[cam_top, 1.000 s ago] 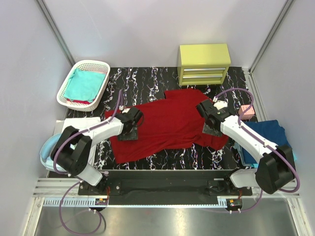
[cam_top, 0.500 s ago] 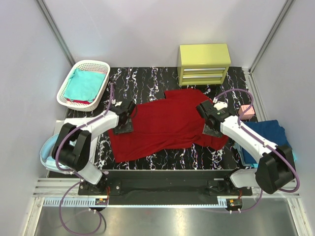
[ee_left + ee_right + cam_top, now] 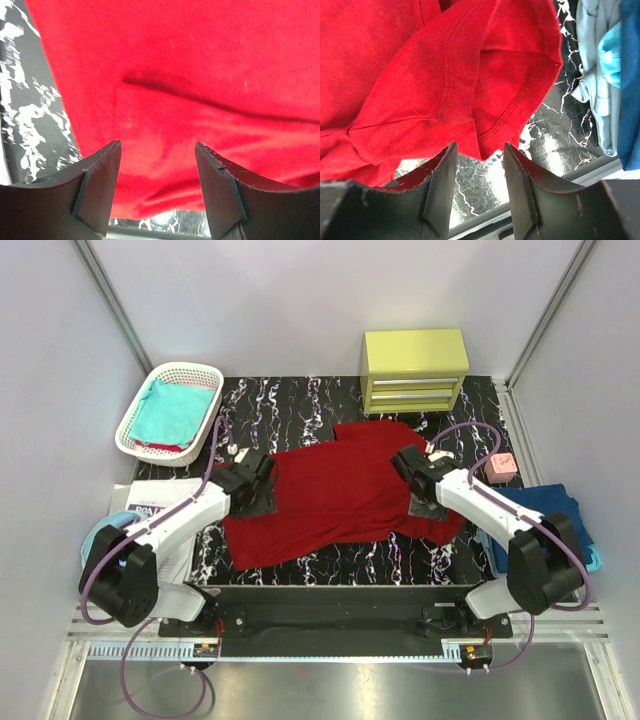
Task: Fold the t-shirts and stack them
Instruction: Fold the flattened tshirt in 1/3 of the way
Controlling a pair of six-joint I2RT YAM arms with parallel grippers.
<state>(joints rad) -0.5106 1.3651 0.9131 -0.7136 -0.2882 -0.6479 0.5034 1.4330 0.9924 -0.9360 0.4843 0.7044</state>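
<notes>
"The spread t-shirt?"
"Plain dark red; the desk — black, veined white."
"Elsewhere?"
"A teal t-shirt in a white lattice basket, yellow drawer unit, pink block, navy t-shirt."

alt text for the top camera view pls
A dark red t-shirt lies spread on a black marbled table, with the left gripper over its left edge and the right gripper over its right end. A white lattice basket holding a teal shirt sits far left, a yellow drawer unit at the back, a navy shirt at the right.
</notes>
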